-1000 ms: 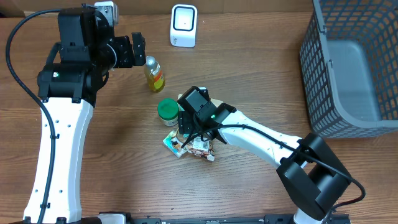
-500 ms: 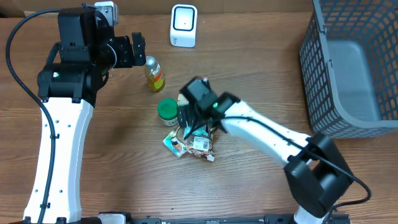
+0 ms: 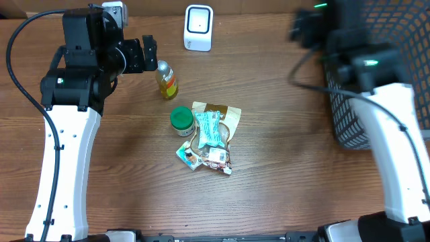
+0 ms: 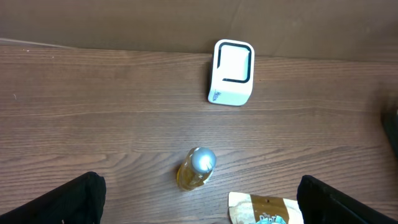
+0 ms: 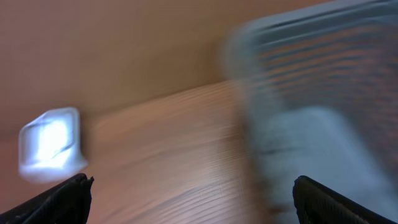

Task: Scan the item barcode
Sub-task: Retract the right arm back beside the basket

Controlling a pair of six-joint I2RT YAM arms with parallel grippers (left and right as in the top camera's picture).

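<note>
Mostly blurred, right end effector [image 5: 193, 200] gapes empty; left end effector [image 4: 202, 200], cropped, gapes too.

One scanner [image 3: 198, 27], one bottle [image 3: 166, 81], one green-lidded jar [image 3: 181, 121], one basket [image 3: 349, 128], and several overlapping snack packets [image 3: 209, 131].

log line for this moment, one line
left tool: open, by bottle | right tool: open, empty, by basket | pouches, jar: unheld | scanner: no item | scan: not done
</note>
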